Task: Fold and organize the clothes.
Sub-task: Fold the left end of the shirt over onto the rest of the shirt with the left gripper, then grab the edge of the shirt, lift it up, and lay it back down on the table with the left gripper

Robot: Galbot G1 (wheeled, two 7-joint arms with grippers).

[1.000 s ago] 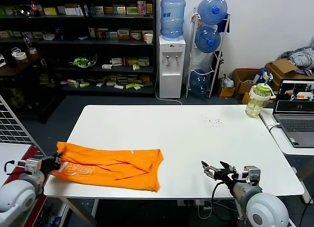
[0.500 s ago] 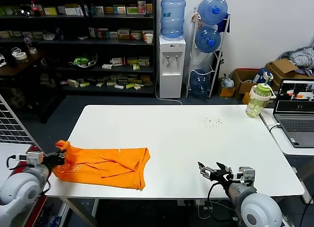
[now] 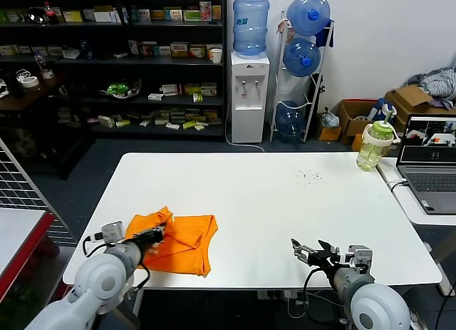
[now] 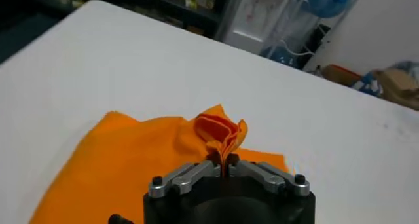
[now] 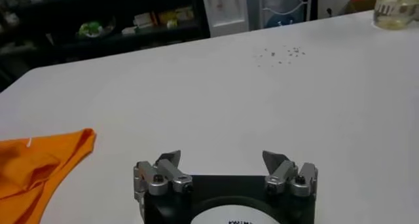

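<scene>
White table [image 3: 271,202] bears orange T-shirt [image 3: 187,237] pinched by left tool [image 3: 158,232]; right tool [image 3: 311,251] gapes.

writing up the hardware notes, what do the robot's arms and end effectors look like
Both arms are rounded, glossy white-grey shells with loose black cables by the wrists. The left end effector and right end effector share a black body, with silver metal finger links fixed by dark screws and dark fingertips.

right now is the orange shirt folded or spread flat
Folded: the orange shirt lies doubled over, its end pinched and lifted by the shut left gripper.
</scene>
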